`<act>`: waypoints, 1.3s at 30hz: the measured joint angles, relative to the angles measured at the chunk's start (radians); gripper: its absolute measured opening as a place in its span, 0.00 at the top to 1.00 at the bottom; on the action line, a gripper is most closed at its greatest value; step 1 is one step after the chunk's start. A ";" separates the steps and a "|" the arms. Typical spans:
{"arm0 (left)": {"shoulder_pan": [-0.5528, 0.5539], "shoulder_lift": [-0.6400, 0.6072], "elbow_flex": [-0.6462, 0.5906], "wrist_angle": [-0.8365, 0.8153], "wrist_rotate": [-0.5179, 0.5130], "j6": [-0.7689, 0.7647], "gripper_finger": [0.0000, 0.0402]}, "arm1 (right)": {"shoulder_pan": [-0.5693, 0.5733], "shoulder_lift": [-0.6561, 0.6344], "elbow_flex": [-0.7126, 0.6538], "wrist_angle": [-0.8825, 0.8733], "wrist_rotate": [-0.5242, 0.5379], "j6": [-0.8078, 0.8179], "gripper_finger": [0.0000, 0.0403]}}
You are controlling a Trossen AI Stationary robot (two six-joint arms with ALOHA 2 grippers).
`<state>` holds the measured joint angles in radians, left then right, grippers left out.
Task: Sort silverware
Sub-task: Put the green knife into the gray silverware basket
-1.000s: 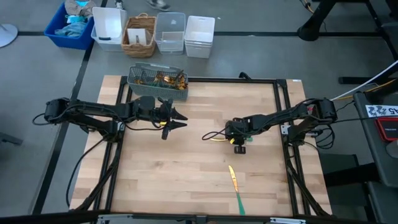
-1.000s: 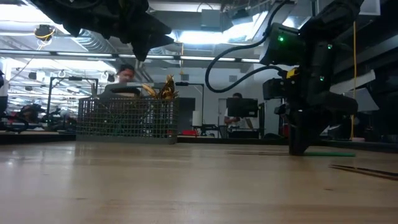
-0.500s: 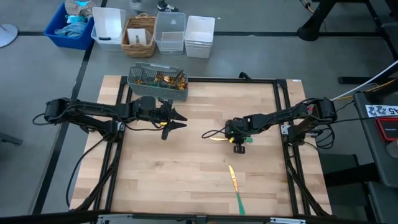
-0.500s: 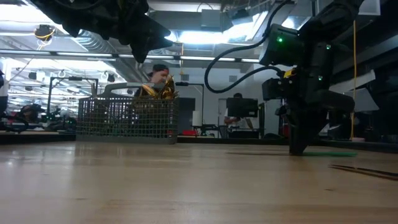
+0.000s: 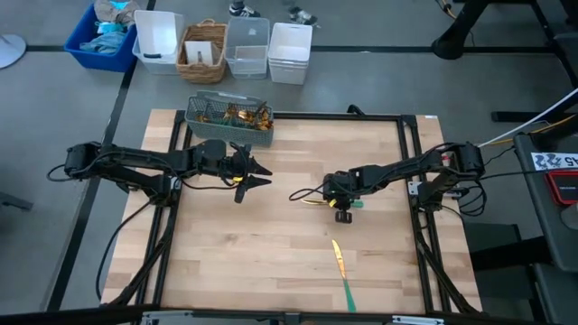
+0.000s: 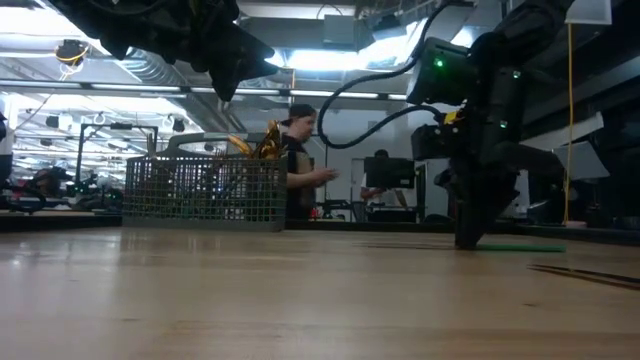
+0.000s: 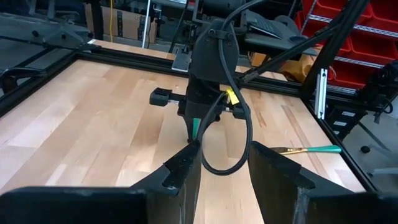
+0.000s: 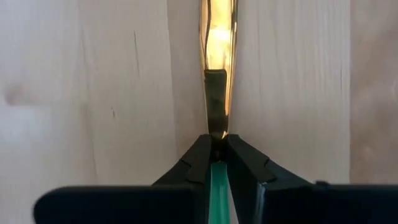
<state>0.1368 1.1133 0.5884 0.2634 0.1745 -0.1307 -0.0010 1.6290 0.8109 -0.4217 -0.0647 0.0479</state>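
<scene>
Right wrist view shows the right claw (image 8: 216, 163) clenched on a gold-bladed knife (image 8: 217, 68), its fingers (image 8: 194, 163) pinching where the teal handle meets the blade, the blade lying flat on the wooden counter (image 8: 87, 74). In the high view this knife (image 5: 313, 200) sits well toward the middle of the counter from the wire basket (image 5: 228, 124), which stands at the counter's far edge and holds more gold-headed silverware (image 5: 240, 113). A second knife (image 5: 341, 273) lies on the boards much farther from the basket, near the front edge. The left claw (image 5: 256, 173) hangs just in front of the basket, released, its fingers apart in its own wrist view. The knife looks light, stiff and thin, and its polished blade is likely slippery; it lies so flat that fingers have little to get under. The handle near the neck seems the soundest hold, since it offers a matte surface close to the balance point.
</scene>
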 joint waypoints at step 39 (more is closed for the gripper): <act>0.001 -0.316 0.000 -0.325 -0.179 -0.206 0.69 | 0.000 -0.004 0.006 0.849 0.160 -0.113 0.89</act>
<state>0.1379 0.7971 0.5887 -0.0615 -0.0043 -0.3362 -0.0006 1.6249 0.8173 0.4272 0.0954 -0.0650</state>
